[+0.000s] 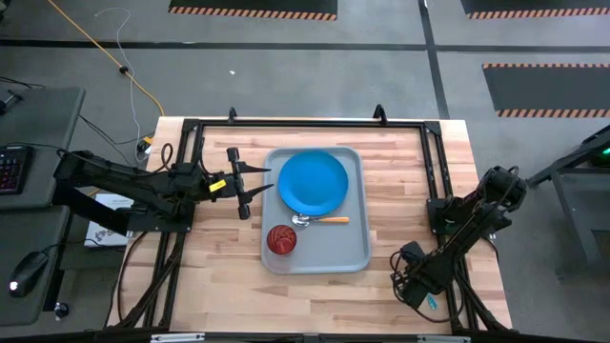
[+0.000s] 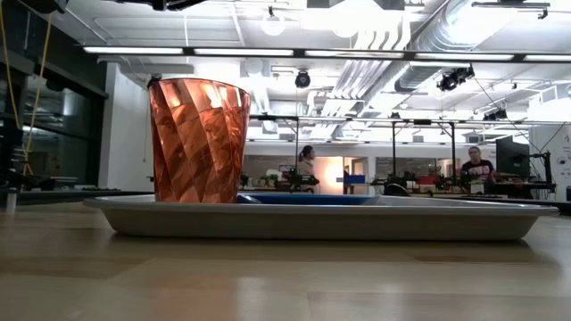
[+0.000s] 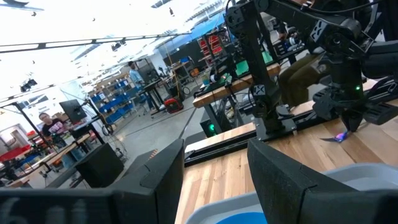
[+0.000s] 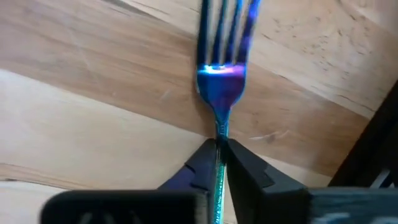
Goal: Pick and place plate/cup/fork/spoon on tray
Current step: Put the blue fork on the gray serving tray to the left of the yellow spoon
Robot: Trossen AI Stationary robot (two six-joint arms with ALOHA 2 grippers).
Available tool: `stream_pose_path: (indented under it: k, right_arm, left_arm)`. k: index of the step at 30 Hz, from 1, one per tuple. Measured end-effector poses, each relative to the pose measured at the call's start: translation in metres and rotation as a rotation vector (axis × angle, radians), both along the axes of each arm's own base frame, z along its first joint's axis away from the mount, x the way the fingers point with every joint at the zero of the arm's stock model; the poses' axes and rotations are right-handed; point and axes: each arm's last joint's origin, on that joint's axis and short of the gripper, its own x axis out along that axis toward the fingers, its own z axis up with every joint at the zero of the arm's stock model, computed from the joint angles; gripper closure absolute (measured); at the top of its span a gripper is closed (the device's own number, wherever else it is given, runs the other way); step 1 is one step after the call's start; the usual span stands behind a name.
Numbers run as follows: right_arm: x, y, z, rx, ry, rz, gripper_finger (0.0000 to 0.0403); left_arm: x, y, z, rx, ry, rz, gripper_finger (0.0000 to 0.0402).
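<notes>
Your right claw [image 4: 219, 149] is pinching the fork [image 4: 221, 81] thinly at lower right; it could twist loose. Your left claw [image 1: 250, 189] is hanging wide beside the tray [image 1: 362, 210].

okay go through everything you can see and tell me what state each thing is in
plate: flat on the tray.
cup: upright on the tray.
spoon: lying on the tray.
fork: off the tray, pinched by the handle.
left gripper: open, empty.
right gripper: shut on the fork.
</notes>
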Motion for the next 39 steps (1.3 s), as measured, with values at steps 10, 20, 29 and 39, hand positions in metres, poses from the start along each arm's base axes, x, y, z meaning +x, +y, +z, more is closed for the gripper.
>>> stream_pose_path:
  k: [10, 20, 29, 39]
  right_arm:
    - [-0.002, -0.003, 0.016, 0.053, -0.043, 0.054, 0.0387]
    - [0.002, -0.015, 0.054, 0.028, -0.407, 0.249, 0.0397]
    - [0.055, -0.050, 0.072, -0.107, -0.651, 0.527, 0.0401]
    - [0.113, -0.118, 0.084, -0.184, -0.720, 0.804, 0.0402]
  left_arm:
    - [0.000, 0.000, 0.000, -0.001, 0.000, 0.000, 0.0234]
    - [0.000, 0.000, 0.000, -0.025, -0.004, -0.003, 0.0234]
    - [0.000, 0.000, 0.000, -0.050, -0.005, -0.005, 0.0234]
    - [0.000, 0.000, -0.001, -0.050, -0.003, -0.005, 0.0234]
